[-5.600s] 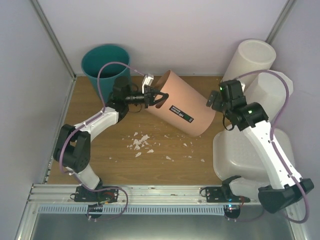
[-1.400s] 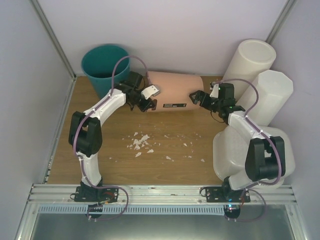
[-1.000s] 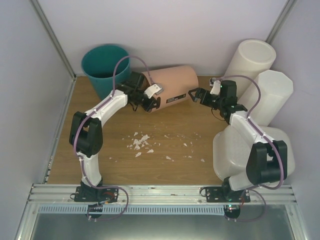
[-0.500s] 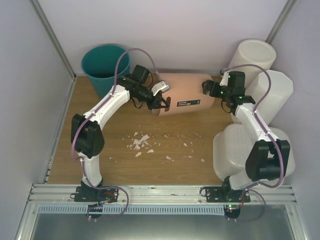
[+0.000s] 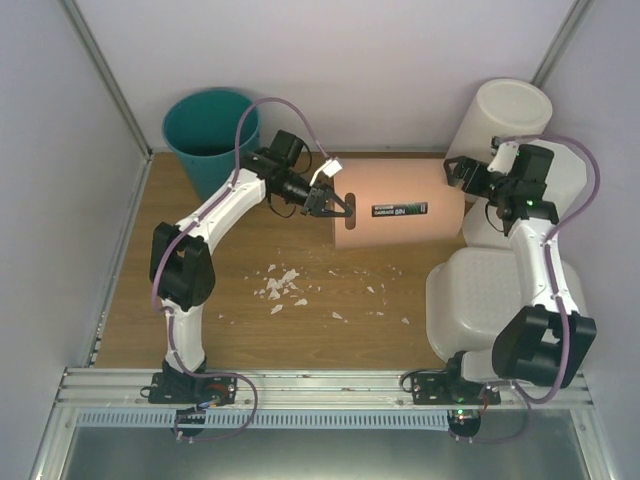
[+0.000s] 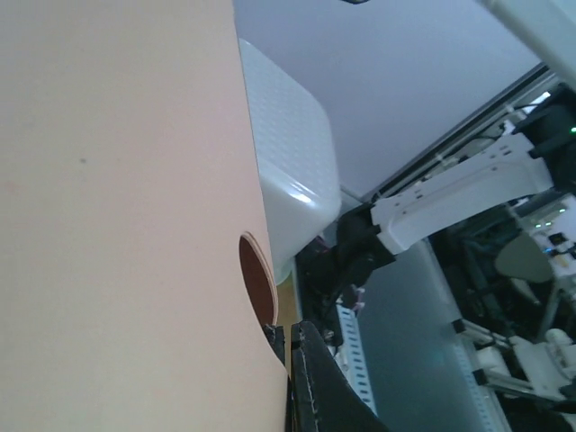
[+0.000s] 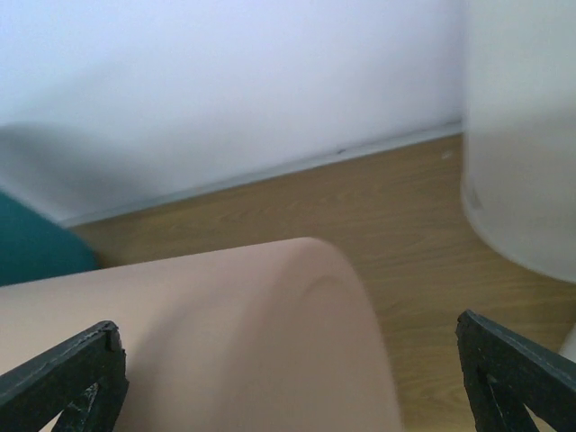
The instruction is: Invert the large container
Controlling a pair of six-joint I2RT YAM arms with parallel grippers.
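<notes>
On the brown tabletop (image 5: 200, 300), the left end effector (image 5: 340, 207) pinches the rim of the pink bin (image 5: 400, 205), which lies sideways. The right end effector (image 5: 462, 178) is wide. A white container (image 5: 480, 300) sits at the near right corner.

The left arm (image 5: 215, 210) reaches far out and bends right. The left gripper (image 5: 340, 208) is pinched tight on the pink bin's (image 5: 400, 210) rim. The right arm (image 5: 540, 250) stretches forward, and the right gripper (image 5: 466, 180) has its fingers spread wide.
</notes>
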